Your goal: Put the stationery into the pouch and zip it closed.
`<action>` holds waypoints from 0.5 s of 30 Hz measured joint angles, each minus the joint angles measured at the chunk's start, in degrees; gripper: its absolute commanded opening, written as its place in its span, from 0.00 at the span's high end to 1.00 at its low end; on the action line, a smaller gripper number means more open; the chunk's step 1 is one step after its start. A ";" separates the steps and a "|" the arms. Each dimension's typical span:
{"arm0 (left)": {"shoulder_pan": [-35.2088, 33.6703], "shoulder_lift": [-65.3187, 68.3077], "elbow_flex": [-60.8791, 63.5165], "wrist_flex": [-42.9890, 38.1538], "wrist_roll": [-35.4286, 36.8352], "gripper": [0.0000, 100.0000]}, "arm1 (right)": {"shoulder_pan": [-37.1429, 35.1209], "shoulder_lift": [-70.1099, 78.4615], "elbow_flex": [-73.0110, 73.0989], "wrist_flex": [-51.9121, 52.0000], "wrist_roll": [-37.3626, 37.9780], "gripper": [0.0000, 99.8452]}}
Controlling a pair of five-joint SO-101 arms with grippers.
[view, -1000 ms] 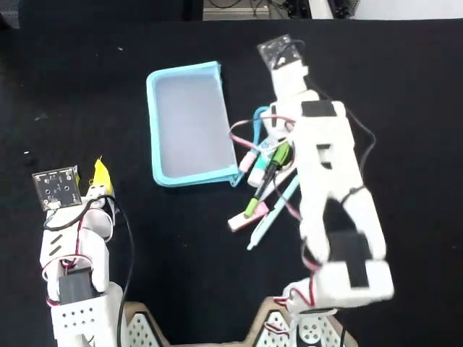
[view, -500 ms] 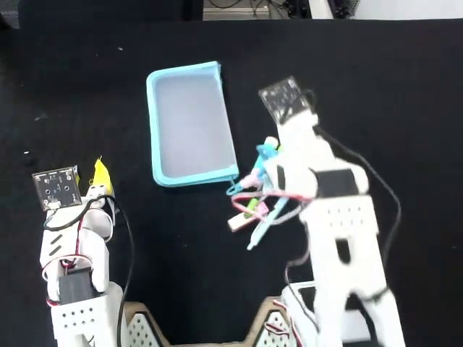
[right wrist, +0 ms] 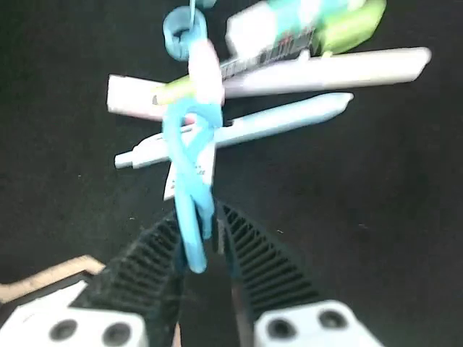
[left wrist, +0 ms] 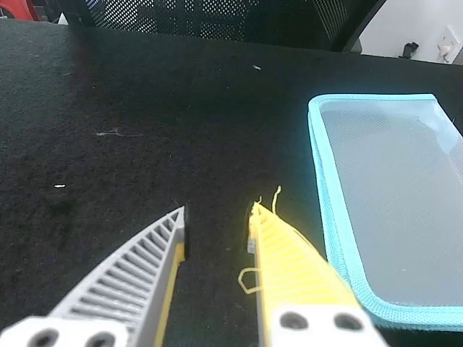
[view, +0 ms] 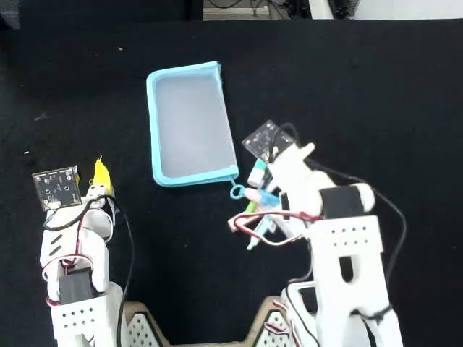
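Currently held: the right pincer (right wrist: 197, 214) is clenched on a light-blue looped plastic piece (right wrist: 189, 166) at the edge of the stationery pile (view: 255, 206). What kind of article the piece is cannot be told.
Left pincer (left wrist: 217, 213): released, jaws parted with nothing between them, low over the black table (view: 376, 87) beside the pouch's long edge.
Pouch: a flat rectangular pouch with translucent grey face and turquoise trim (view: 189, 119), lying flat on the table. Whether its zip stands open cannot be told.
Pouch axis: the long axis runs from the arms' side toward the far edge, slightly tilted. A small turquoise ring (view: 237, 191) sits just beside the near corner facing the pile.
Stationery location: heaped on the table beside that corner, under the right arm. None of it is in the pouch.
Pile contents: a long white pen (right wrist: 325, 72), a pale-blue pen (right wrist: 246, 129) and a green-ended marker (right wrist: 354, 18).
Pen axes: the two pens lie roughly parallel, crosswise to the right pincer's reach.
Handling, pens: judged light, stiff and smooth-barrelled, so apt to roll or slip. Take each at mid-barrel, jaws across the long axis.
Handling, pouch: judged soft, limp and light, likely to slide when the zip is drawn, so the free pincer should pin a corner.
Risk: the looped piece overlaps the pens and may drag them along.
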 measured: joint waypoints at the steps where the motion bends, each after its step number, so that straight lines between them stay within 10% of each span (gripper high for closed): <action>1: 0.00 0.00 0.00 0.00 0.00 0.85 | 0.00 1.05 0.97 -0.70 0.00 0.99; 15: 0.00 0.00 0.00 0.00 0.00 0.85 | 0.26 6.68 -7.56 10.64 0.09 0.80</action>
